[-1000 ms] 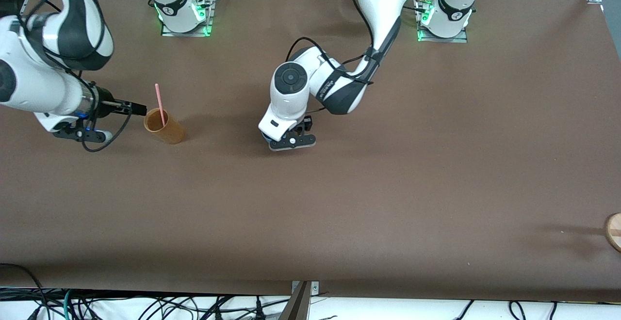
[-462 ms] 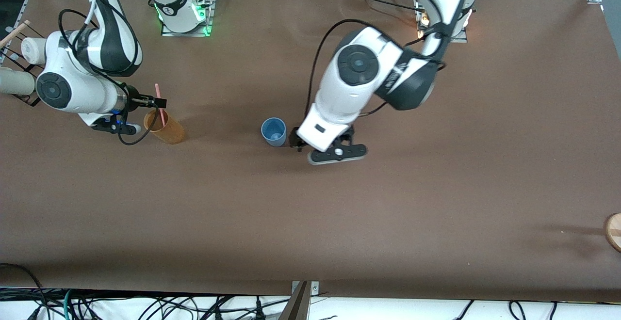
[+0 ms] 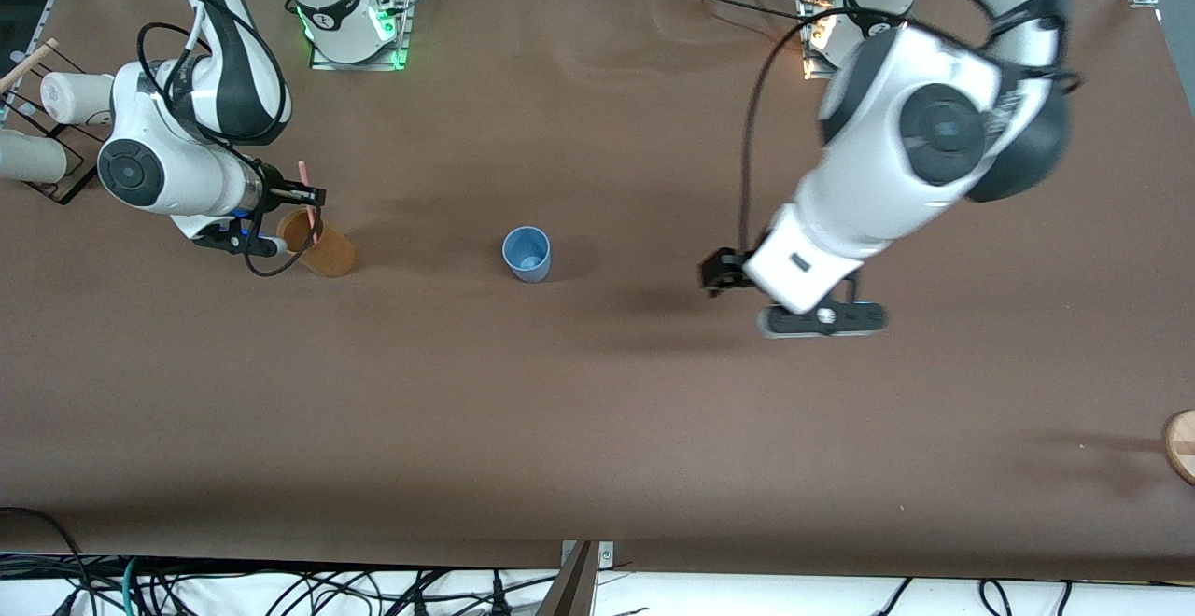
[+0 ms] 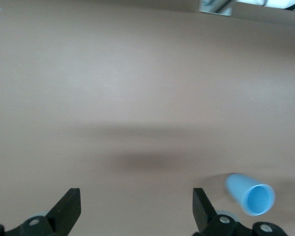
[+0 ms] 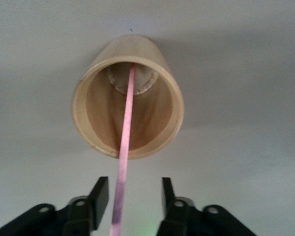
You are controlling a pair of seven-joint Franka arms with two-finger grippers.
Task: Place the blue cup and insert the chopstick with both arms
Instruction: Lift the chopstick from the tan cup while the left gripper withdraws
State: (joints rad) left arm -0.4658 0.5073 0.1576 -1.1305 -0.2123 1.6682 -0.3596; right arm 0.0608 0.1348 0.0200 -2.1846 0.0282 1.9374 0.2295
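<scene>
Standing upright and alone near the middle of the table [image 3: 597,467], the blue cup [image 3: 527,253] is already set down, well apart from both grippers. Hanging empty over bare table toward the left arm's end, the left gripper [image 3: 724,273] has its fingers [image 4: 69,209] spread wide; in the left wrist view the cup shows off to one side of them, outside the gap.

At the right arm's end, the right gripper [image 3: 308,196] sits over the mouth of the orange-brown cup [image 3: 317,245]. The pink chopstick [image 5: 124,162] leans inside that cup, its lower tip on the cup's floor and its upper part rising up between the right fingers [image 5: 99,196]. Those fingers are partly open, one on each side of the stick; I cannot tell whether either touches it, so I judge the grasp not yet made.

The coming move turns on this: the chopstick's long axis runs straight through the right gripper's gap, so that arm is much the nearer, and the blue cup lies toward the table's middle from there
</scene>
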